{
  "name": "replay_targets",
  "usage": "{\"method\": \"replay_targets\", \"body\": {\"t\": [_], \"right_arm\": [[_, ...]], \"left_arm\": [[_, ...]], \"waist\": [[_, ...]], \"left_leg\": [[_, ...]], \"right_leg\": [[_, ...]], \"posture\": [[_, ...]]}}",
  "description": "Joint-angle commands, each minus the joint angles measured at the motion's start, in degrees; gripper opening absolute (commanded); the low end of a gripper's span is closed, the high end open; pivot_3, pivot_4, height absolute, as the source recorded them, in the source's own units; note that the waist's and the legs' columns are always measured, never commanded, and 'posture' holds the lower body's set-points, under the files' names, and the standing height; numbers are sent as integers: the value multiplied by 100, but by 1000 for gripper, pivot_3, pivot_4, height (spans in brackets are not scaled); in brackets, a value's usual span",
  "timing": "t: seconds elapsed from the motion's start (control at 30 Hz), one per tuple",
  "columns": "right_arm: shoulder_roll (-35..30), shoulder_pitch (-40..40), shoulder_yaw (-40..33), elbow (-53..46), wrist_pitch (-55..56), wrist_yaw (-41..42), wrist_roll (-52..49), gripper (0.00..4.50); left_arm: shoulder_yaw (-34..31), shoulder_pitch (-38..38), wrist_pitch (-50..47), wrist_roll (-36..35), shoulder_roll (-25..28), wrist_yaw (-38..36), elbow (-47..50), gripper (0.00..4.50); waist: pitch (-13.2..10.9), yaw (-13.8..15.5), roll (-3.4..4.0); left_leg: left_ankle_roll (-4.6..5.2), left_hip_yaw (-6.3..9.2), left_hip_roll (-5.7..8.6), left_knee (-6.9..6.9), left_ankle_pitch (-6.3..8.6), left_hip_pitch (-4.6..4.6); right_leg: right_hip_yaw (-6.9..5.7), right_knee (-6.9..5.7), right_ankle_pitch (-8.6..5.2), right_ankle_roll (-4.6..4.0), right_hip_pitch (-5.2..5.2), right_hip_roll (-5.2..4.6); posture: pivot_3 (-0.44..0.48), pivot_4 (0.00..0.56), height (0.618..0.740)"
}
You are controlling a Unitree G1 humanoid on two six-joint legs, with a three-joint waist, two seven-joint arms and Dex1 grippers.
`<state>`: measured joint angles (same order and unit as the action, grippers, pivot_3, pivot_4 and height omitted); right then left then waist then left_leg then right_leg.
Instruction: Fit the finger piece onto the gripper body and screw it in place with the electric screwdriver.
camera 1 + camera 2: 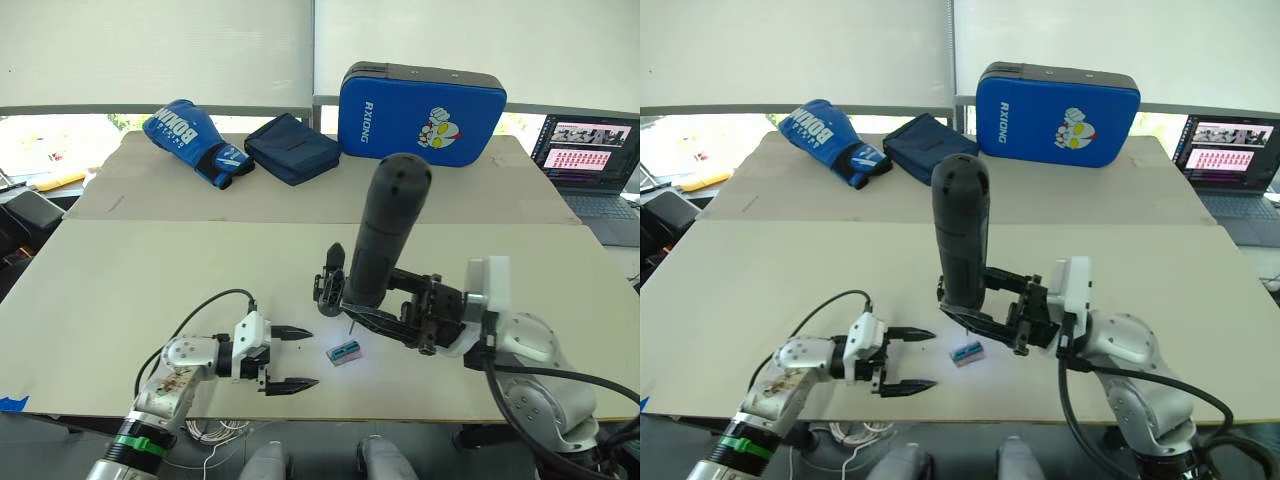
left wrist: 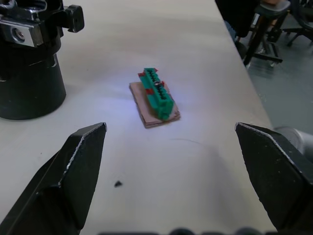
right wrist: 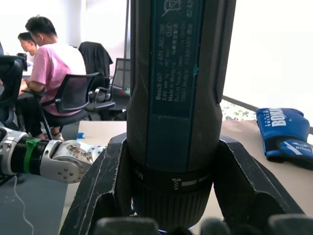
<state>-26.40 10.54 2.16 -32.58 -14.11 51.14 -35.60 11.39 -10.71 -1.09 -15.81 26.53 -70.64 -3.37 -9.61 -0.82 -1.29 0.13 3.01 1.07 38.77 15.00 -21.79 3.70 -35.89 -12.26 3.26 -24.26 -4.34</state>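
Gripping the long dark cylindrical electric screwdriver [image 1: 388,235] upright, right fingers [image 1: 372,318] clenched, bit aiming deskward; left fingers [image 1: 292,357] spread empty, green-and-tan block [image 1: 345,352] at three o'clock.

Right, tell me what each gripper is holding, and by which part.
The right gripper clamps the long dark grey-black cylindrical electric screwdriver around its lower barrel, just above the bit end. The left gripper is open and holds nothing.
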Motion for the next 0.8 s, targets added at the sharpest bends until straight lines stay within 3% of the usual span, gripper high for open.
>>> {"method": "replay_targets", "body": {"t": [0.03, 0.33, 0.8], "right_arm": [[61, 47, 82, -22, 338, 165, 42, 1922], [236, 28, 301, 317, 562, 250, 316, 1922], [294, -55, 349, 626, 826, 362, 580, 1922]], "left_arm": [[216, -27, 26, 102, -101, 100, 75, 4450], [589, -285, -202, 286, -504, 453, 28, 4450], [647, -341, -315, 368, -460, 635, 1, 4450]], "waist": [[0, -2, 0], [0, 16, 0], [0, -4, 0]], "left_leg": [[0, 0, 0, -1, 0, 0], [0, 2, 5, 4, 0, 4], [0, 2, 2, 1, 0, 7]], "right_leg": [[0, 0, 0, 0, -1, 0], [0, -3, 1, 0, 5, -3], [0, -8, 1, 0, 3, 1]], "posture": [[0, 150, 740], [0, 150, 740], [0, 150, 740]]}}
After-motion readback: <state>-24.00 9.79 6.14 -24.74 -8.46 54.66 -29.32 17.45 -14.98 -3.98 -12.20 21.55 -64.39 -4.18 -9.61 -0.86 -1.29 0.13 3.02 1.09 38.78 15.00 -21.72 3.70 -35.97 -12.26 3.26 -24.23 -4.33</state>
